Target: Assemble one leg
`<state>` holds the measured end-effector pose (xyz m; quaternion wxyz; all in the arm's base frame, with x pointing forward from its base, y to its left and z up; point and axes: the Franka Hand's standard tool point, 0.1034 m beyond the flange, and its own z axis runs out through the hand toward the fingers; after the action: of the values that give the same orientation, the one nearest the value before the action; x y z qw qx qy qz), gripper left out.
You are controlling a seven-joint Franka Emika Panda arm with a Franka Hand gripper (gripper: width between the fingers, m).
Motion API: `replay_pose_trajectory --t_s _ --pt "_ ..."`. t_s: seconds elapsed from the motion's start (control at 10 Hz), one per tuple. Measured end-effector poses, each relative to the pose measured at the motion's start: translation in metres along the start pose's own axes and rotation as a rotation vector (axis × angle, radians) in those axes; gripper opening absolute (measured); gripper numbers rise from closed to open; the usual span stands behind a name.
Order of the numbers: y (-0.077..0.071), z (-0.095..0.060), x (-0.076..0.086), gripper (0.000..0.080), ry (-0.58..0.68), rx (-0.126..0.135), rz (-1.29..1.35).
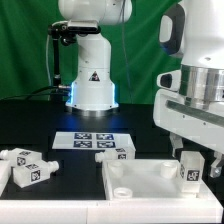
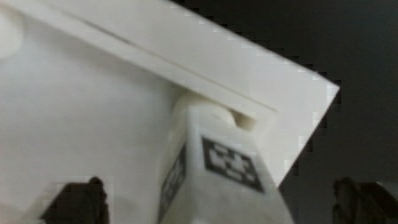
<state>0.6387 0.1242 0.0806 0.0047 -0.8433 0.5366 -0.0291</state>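
The leg (image 1: pixel 190 170) stands upright at the panel's (image 1: pixel 140 178) corner on the exterior view's right, its tagged faces showing. From the wrist view its lower end meets the round corner socket (image 2: pixel 224 112) there. I can't tell how deep the peg sits, since the joint is hidden by the leg's own body. The gripper (image 2: pixel 222 206) hangs straight over it with the leg between its fingers (image 2: pixel 80 200). Those dark tips sit clear of the leg on both sides, so the pincer looks released rather than clamped. To my eye this is the seating step: the leg has been brought to its socket and now has to be fixed. The next move probably calls for gripping the square body squarely and turning or pressing it home while keeping it plumb, because a tilted peg could bind or tip out. As for what holds what, the rimmed panel carries only this one leg. Its near corner socket on the exterior view's left looks empty and its flat middle is bare. Two spare legs (image 1: pixel 27 168) lie on their sides on the dark table (image 1: pixel 70 200) well off to the exterior view's left. Another (image 1: pixel 115 152) rests just behind the panel, by the marker board (image 1: pixel 85 138).
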Motion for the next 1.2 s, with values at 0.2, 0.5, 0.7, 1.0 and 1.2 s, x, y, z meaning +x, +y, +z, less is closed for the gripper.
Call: replay_pose_trajectory --t_s 0.2,0.5,0.7,1.0,1.2 --pt "0.001 0.0 0.001 0.0649 0.001 -0.001 -0.168" --pt "0.001 0.002 0.007 0.0649 0.011 0.0 -0.504" --pt "0.001 0.007 0.011 0.0649 0.016 -0.001 -0.734" --pt "0.001 0.007 0.011 0.0638 0.017 -0.003 -0.823" --pt "0.001 0.007 0.012 0.0455 0.017 -0.002 -0.792"
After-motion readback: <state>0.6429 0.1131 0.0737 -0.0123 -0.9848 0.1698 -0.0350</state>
